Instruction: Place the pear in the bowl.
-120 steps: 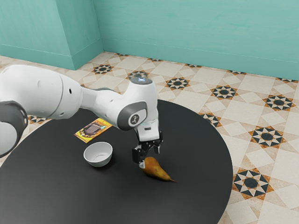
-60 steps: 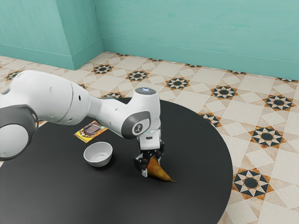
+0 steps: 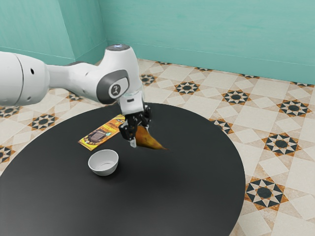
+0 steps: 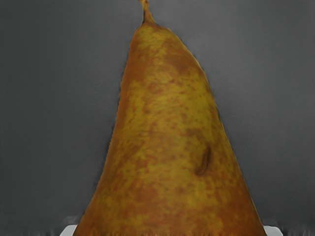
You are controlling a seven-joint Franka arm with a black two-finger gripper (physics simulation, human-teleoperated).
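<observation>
The pear (image 3: 149, 140) is up off the smooth, round black table (image 3: 192, 191), held tight by its fat end in the black gripper (image 3: 140, 136). The fingers are open just as wide as the pear, one touching each side. In the exterior view its skinny stem points to four o'clock. Its skin is yellow and brown with lots of speckles, and one dark little dent shows in the wrist view. The shiny white bowl (image 3: 104, 168) is round and hollow; from it, the pear is at two o'clock and a flat yellow packet (image 3: 92, 140) is at twelve.
</observation>
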